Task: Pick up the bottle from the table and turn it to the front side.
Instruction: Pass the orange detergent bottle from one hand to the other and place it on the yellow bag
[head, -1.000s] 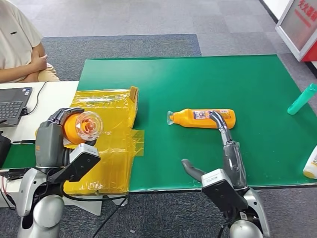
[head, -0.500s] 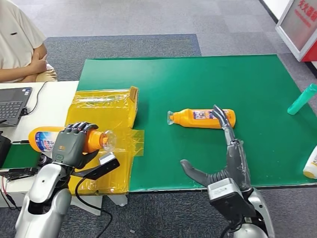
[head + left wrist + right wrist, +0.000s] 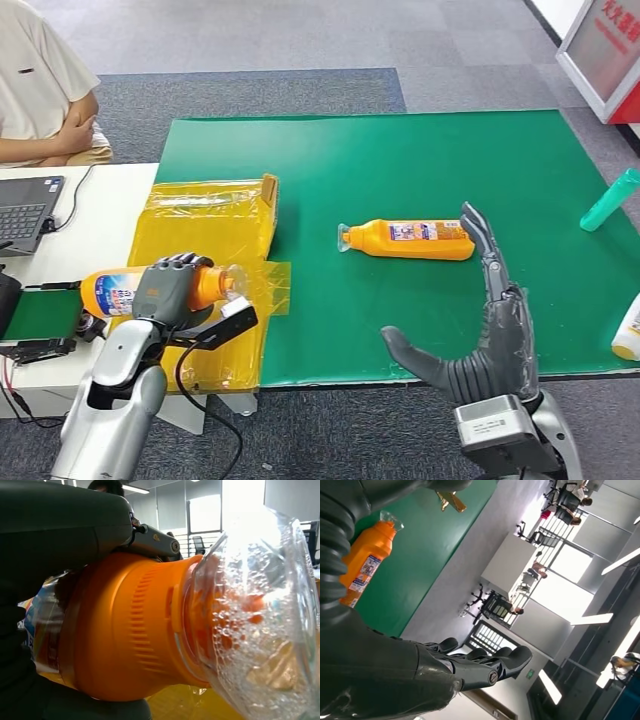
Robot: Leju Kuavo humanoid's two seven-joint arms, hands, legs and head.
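My left hand [image 3: 172,292] grips an orange bottle [image 3: 124,291] with a clear cap [image 3: 232,281], held on its side over the yellow plastic sheet [image 3: 219,260]. The left wrist view shows that bottle [image 3: 124,630] close up, its clear cap [image 3: 256,620] bubbly inside, with my fingers [image 3: 68,525] wrapped over its body. A second orange bottle [image 3: 411,239] lies on its side on the green mat [image 3: 362,160], cap toward the left. My right hand [image 3: 494,330] hovers open near that bottle's base end, fingers spread and thumb out. In the right wrist view the lying bottle [image 3: 367,560] rests on the mat.
A laptop [image 3: 26,210] sits on the white table [image 3: 113,205] at the left, with a seated person [image 3: 41,90] behind it. A teal bottle [image 3: 610,200] and a white bottle [image 3: 628,330] lie at the mat's right edge. A white-framed sign [image 3: 604,50] stands far right.
My left hand has lowered and turned its bottle from cap-toward-camera to lying sideways, cap pointing right. My right hand has risen higher above the lying bottle and moved to the right.
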